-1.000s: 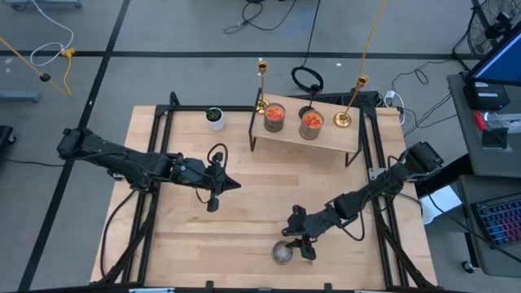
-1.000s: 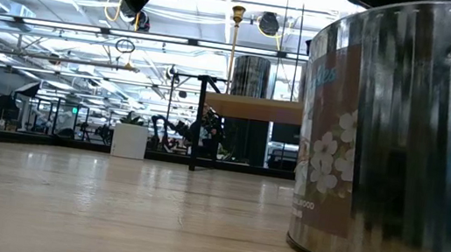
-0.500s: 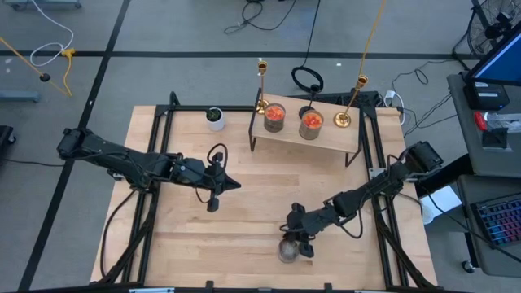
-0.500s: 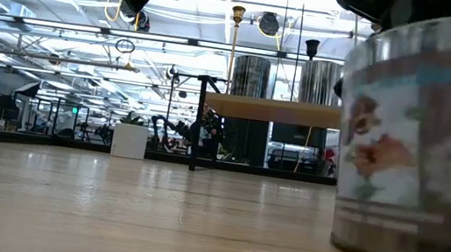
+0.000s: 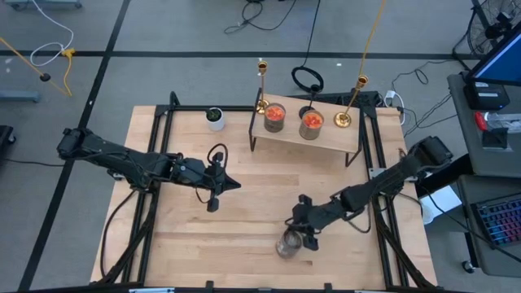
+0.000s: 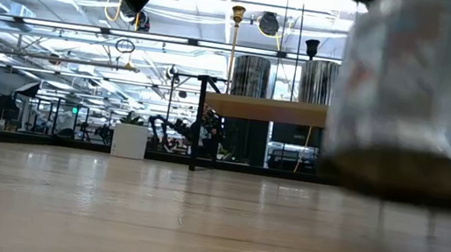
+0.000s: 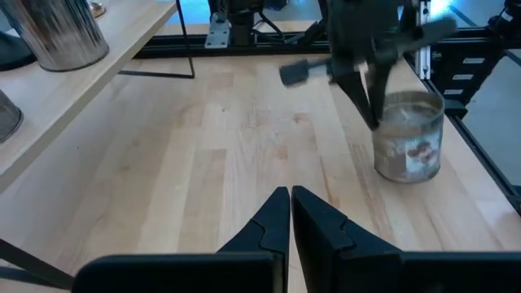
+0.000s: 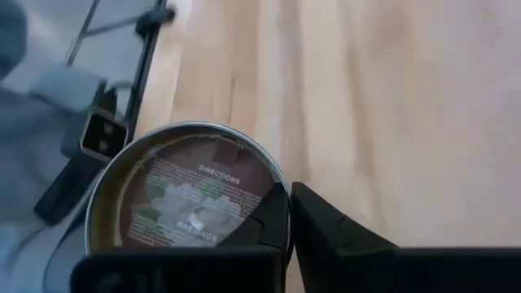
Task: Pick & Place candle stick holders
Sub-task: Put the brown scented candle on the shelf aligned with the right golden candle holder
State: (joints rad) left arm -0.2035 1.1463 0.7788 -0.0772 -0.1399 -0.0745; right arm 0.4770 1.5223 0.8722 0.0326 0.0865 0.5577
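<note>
A clear-grey glass jar (image 5: 287, 243) with a flower label hangs just above the table's near middle, with my right gripper (image 5: 306, 235) shut on it. It shows close and blurred in the low view (image 6: 420, 92) and farther off in the left wrist view (image 7: 409, 138). Two orange-red jars (image 5: 275, 115) (image 5: 311, 123), two gold holders (image 5: 261, 88) (image 5: 350, 102) and a small black holder (image 6: 312, 48) stand on a wooden shelf (image 5: 313, 143) at the far side. My left gripper (image 5: 214, 202) hovers shut left of centre, touching nothing. My right gripper pinches the jar's rim (image 8: 275, 189), one finger (image 8: 273, 224) inside the jar and the other (image 8: 330, 232) outside its wall. The fingers come from above, pointing down. The jar hangs below them, its base (image 6: 409, 174) clear of the table.
A small white cup (image 5: 215, 117) with dark green inside stands at the far left of the table. Black frame rails (image 5: 155, 195) run along both sides. Bare wood (image 7: 212, 163) lies between the two grippers and in front of the shelf.
My right gripper, open beside the jar a second ago, has shut on its rim and risen a little toward the far edge. The jar has left the table and now hangs clear.
</note>
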